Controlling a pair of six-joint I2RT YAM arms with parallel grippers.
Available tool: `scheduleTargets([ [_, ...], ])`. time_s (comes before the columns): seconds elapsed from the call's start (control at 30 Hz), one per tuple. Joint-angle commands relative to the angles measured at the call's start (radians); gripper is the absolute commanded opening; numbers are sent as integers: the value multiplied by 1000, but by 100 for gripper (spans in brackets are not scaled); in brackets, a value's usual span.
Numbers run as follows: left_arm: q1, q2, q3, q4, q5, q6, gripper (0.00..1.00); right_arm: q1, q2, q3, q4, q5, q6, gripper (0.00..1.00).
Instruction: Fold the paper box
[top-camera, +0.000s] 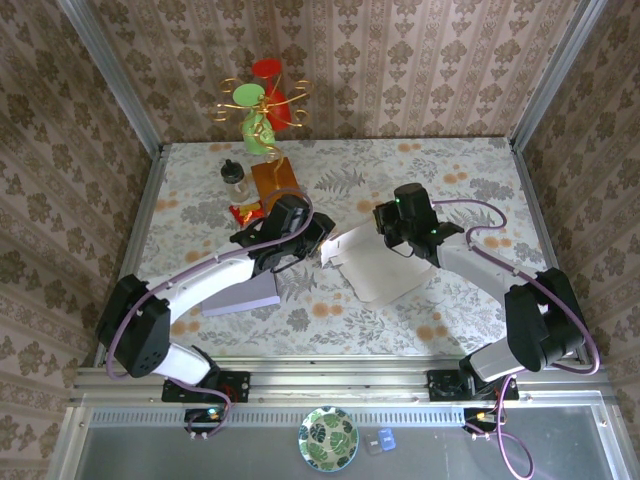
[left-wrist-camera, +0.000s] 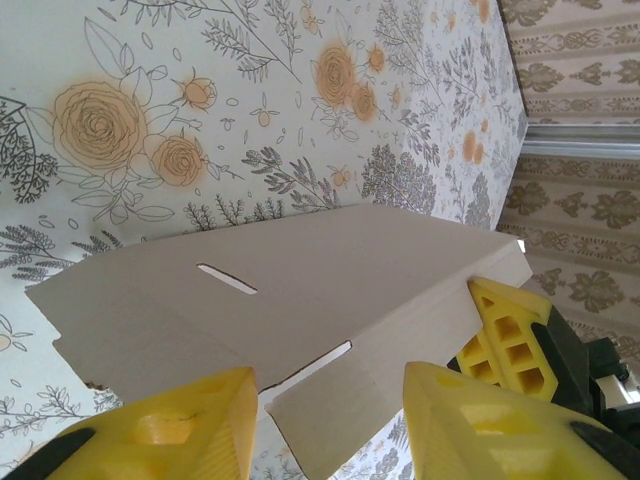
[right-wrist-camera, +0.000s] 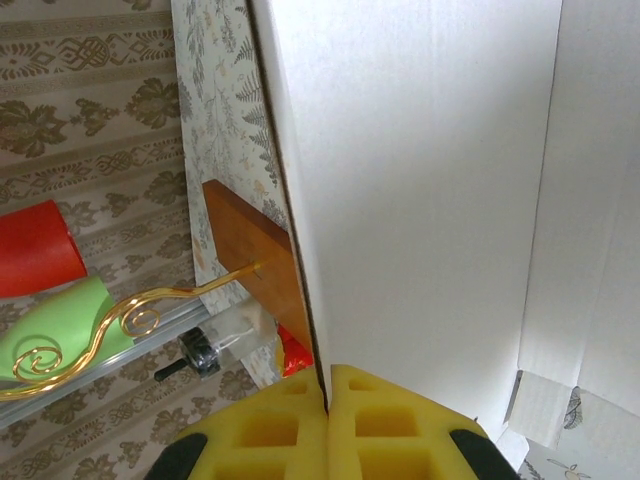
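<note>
My right claw (right-wrist-camera: 328, 388) was closed tight on the edge of an upright white panel of the paper box (right-wrist-camera: 420, 180). My left claw (left-wrist-camera: 330, 425) stood with its pads (left-wrist-camera: 190, 420) apart and a slotted flap of the box between them. Whether either pad pressed the card I could not tell. Seen from above, the box lay partly flattened near the middle of the floral table (top-camera: 450, 170), between the two claws. A brown wooden block (top-camera: 275, 178) and a small bottle (top-camera: 235, 180) stood beyond my left arm, apart from the box.
</note>
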Motion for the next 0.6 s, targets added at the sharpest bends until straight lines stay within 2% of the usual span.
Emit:
scheduleTargets([
  [0.0,11,11,23,21,35,77,41,-4,-6,32,-54,-26,22,0],
  [0.07,16,25,49,-13,75,110,37,-4,0,34,-49,-26,24,0],
  [0.2,15,49,142,-215,104,219,31,-10,11,43,-48,-26,29,0],
  [0.43,14,106,289,-435,56,423,29,-8,9,50,-57,-24,33,0],
  [0.57,8,145,347,-489,61,537,28,-7,13,50,-54,-29,37,0],
])
